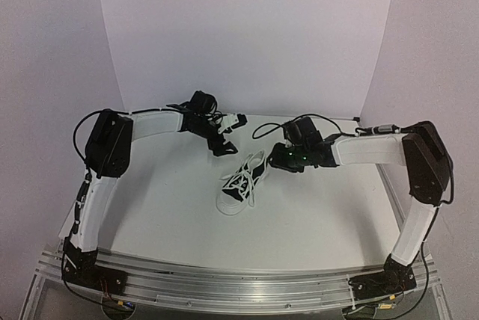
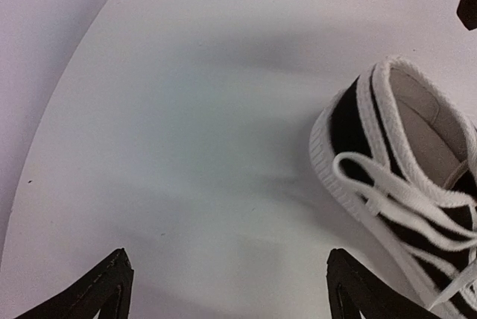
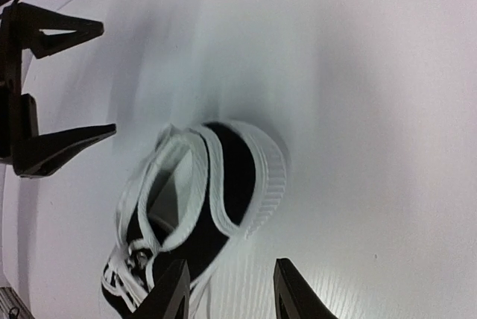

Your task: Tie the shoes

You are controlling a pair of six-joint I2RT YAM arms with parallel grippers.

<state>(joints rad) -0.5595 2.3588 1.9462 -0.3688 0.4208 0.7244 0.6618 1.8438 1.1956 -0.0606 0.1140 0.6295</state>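
**Laces loose, both grippers empty: the tying has barely begun**

Here we are over the white table (image 1: 172, 215). The small black canvas sneaker with its white rubber toe cap and sole (image 1: 243, 183) sits near the middle, right between the two arms. Its toe points toward the near left and its heel toward the far right.

The long white laces (image 2: 406, 200) are draped in slack loops across the upper and spill down the side. I can't make out any bow or knot in any view, though the overhead picture is too small to rule out a first crossing.

Over to the left gripper (image 2: 231, 293), which hangs off the far-left side of the shoe. Its two black fingers are spread wide with nothing but bare table between them. In its own wrist view the heel collar sits off to one side of the gap, not inside it.

The right gripper (image 3: 232, 293) is down at the heel end, close above the rubber heel rim. Its fingers are parted to a moderate gap and are clamping nothing. A pale strand may run through that gap, but the picture is too soft to say.

So where does that leave the job? My read is that practically all of it lies ahead. Each lace end has to be picked up, the ends crossed and pulled snug, then the loops formed and cinched. Neither arm has a lace yet, and the first real test looks to be pinching something that thin and floppy off a flat surface.
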